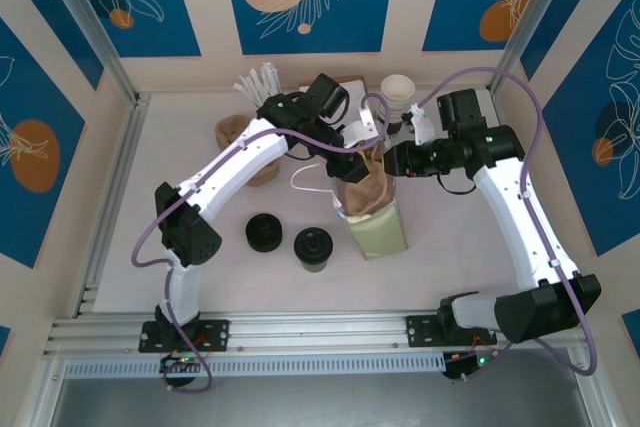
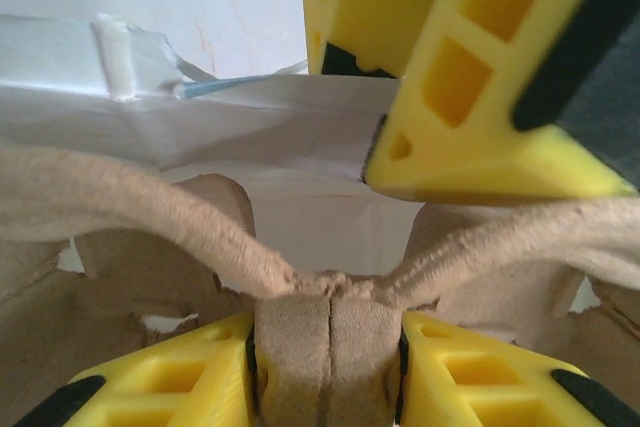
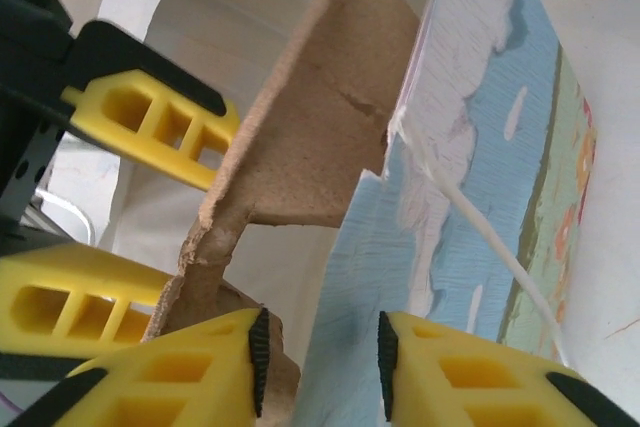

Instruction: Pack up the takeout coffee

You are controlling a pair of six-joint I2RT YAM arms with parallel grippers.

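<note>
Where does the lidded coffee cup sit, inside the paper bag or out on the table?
Out. The lidded cup stands upright on the table, just left of the paper bag, lid on.

A brown moulded-pulp cup carrier sits inside a blue printed paper bag [image 3: 480, 147]. The right gripper [image 3: 320, 347] has its jaws apart.

White arms [image 1: 245, 157], black joints [image 1: 188, 232], purple cables [image 1: 490, 70], yellow black-padded gripper fingers [image 2: 480, 372]
</note>
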